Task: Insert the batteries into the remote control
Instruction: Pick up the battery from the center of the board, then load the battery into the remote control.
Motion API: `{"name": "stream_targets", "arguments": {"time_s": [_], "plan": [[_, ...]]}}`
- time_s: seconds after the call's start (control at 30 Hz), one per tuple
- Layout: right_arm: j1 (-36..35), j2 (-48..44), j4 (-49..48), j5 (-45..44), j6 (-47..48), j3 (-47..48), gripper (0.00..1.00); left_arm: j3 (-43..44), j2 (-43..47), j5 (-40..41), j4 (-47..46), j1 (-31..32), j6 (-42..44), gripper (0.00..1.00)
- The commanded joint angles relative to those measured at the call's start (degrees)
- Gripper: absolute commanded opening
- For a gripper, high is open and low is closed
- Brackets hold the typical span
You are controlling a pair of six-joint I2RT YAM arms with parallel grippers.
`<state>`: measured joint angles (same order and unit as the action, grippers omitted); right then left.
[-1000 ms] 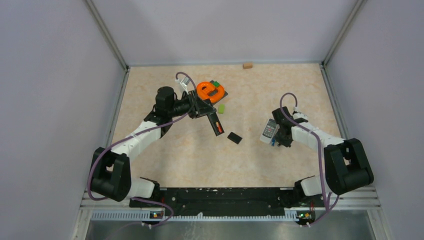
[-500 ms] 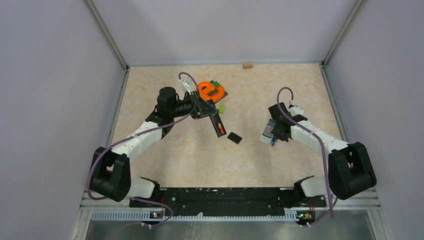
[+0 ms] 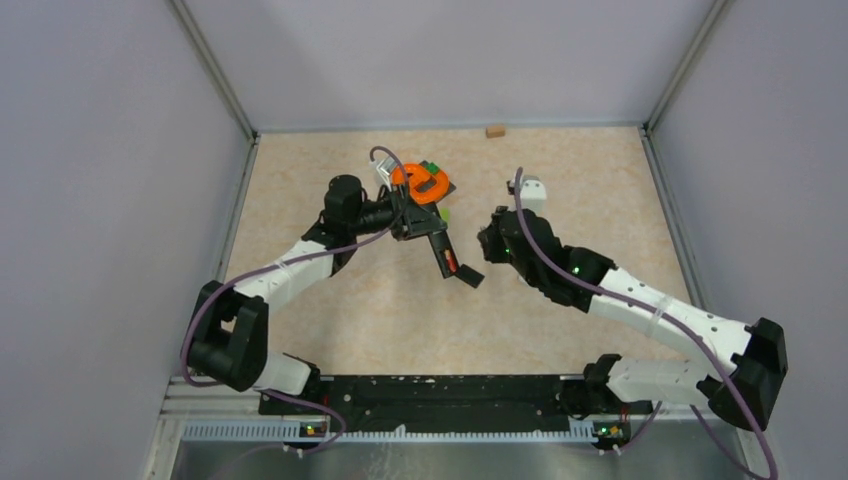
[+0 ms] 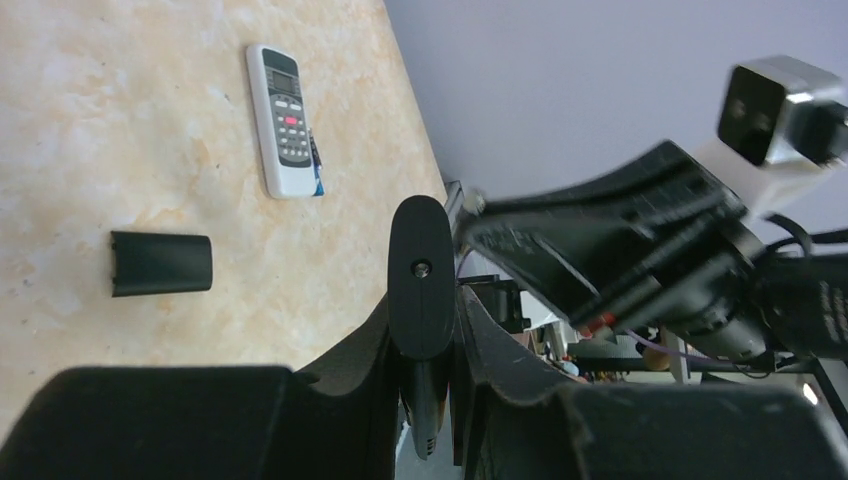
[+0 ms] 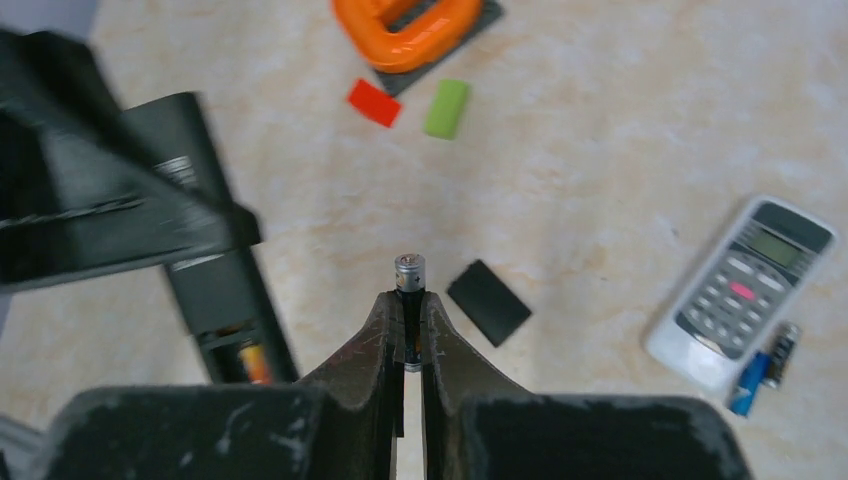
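My left gripper [image 3: 418, 222] is shut on a black remote control [image 3: 445, 256] and holds it tilted above the table; the remote also shows between the jaws in the left wrist view [image 4: 420, 250]. Its open battery bay holds one orange battery [image 5: 253, 362]. My right gripper [image 5: 407, 300] is shut on a dark battery [image 5: 408, 272] with a silver tip, just right of the black remote [image 5: 215, 290]. In the top view the right gripper [image 3: 490, 245] is close to the remote's lower end. A blue battery [image 5: 745, 385] and a dark one [image 5: 781, 350] lie by a white remote [image 5: 740, 290].
The black battery cover [image 3: 468, 276] lies on the table below the remote. An orange ring-shaped thing [image 3: 420, 182] on a dark plate, a green block [image 5: 446, 108] and a red block [image 5: 374, 102] lie behind. A small wooden block [image 3: 494, 130] sits at the back wall.
My right arm has swung left from the white remote to the black remote, carrying a battery. My left gripper has shifted the black remote slightly to the right.
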<state>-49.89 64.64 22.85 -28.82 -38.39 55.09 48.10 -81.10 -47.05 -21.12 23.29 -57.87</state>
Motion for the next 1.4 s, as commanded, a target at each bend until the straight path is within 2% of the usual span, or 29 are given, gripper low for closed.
{"name": "stream_targets", "arguments": {"time_s": [0.0,0.13,0.37,1.2,1.37], "plan": [[-6.1,-2.1,-12.5,3.4,11.0,2.7,0.00,0.0,-0.8,-3.4,-7.8,0.3,-2.7,0.00],[-9.6,-1.2,-16.5,4.5,14.3,2.6,0.00,-0.3,-1.0,-4.4,-9.1,0.3,-3.4,0.00],[-12.4,1.6,-17.3,5.9,16.7,4.2,0.00,-0.1,-1.3,-4.6,-9.4,0.4,-4.1,0.00],[-13.1,2.1,-11.1,6.6,15.7,3.8,0.00,0.6,-2.4,-3.6,-15.5,0.2,-11.9,0.00],[-13.1,1.3,-9.6,5.9,15.0,4.0,0.09,0.3,-2.2,-3.5,-15.7,0.1,-11.8,0.00]]}}
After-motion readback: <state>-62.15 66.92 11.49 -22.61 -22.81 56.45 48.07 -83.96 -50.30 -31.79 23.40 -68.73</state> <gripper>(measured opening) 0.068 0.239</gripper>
